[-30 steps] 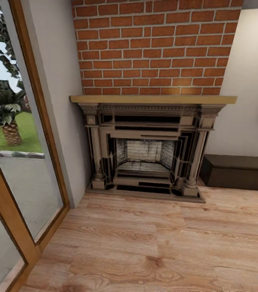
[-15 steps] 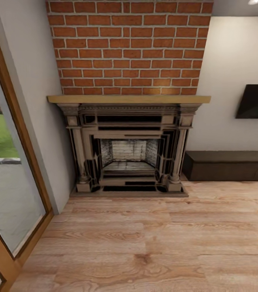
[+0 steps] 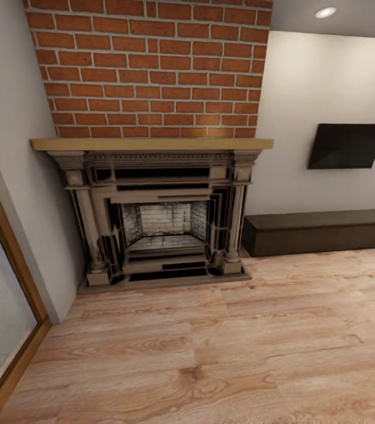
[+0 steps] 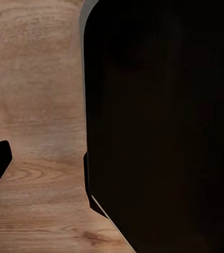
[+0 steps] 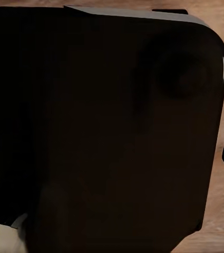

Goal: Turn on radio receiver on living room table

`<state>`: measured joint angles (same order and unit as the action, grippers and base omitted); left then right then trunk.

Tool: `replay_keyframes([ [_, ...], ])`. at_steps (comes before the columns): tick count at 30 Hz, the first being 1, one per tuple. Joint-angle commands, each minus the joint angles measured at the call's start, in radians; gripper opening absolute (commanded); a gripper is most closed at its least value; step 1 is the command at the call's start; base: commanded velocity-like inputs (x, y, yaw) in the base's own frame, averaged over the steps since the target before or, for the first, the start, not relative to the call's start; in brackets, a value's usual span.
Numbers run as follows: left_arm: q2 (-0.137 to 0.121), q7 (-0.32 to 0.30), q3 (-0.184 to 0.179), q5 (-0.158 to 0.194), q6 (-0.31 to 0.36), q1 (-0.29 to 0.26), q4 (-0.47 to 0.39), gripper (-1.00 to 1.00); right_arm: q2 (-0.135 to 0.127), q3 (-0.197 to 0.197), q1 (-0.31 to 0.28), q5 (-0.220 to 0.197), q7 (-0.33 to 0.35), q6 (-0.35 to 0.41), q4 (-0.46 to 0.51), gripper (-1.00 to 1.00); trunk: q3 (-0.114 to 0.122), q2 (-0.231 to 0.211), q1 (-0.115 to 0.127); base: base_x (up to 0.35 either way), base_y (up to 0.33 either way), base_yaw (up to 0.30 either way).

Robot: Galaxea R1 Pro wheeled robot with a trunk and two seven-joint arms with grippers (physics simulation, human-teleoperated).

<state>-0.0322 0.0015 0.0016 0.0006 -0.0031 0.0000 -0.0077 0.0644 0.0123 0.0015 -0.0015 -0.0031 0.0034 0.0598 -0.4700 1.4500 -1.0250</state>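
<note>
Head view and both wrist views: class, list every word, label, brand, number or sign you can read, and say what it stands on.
None: no readable text in any of the views.
The brick chimney breast, wooden mantel and fireplace carry no lettering.
The dark wall screen is blank, with no visible brand.
The low dark bench and wood floor bear no marks.
Both wrist views show dark, unmarked surfaces over the floor.

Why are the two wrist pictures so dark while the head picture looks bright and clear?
Head view: evenly lit, with the brick fireplace and wood floor sharp. Left wrist view: a black, featureless mass close to the lens hides most of the floor. Right wrist view: much the same dark shape.
</note>
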Motion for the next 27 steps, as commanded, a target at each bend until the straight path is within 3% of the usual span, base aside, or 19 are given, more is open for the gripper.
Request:
replay_keyframes([
  [1, 0.000, 0.000, 0.000, 0.000, 0.000, 0.000, 0.000, 1.00, 0.000, 0.000, 0.000, 0.000, 0.000, 0.000, 0.000, 1.00, 0.000, 0.000, 0.000, 0.000, 0.000, -0.261],
  [27, 0.000, 0.000, 0.000, -0.002, 0.000, 0.000, 0.000, 1.00, 0.000, 0.000, 0.000, 0.000, 0.000, 0.000, 0.000, 1.00, 0.000, 0.000, 0.000, 0.000, 0.000, -0.262],
])
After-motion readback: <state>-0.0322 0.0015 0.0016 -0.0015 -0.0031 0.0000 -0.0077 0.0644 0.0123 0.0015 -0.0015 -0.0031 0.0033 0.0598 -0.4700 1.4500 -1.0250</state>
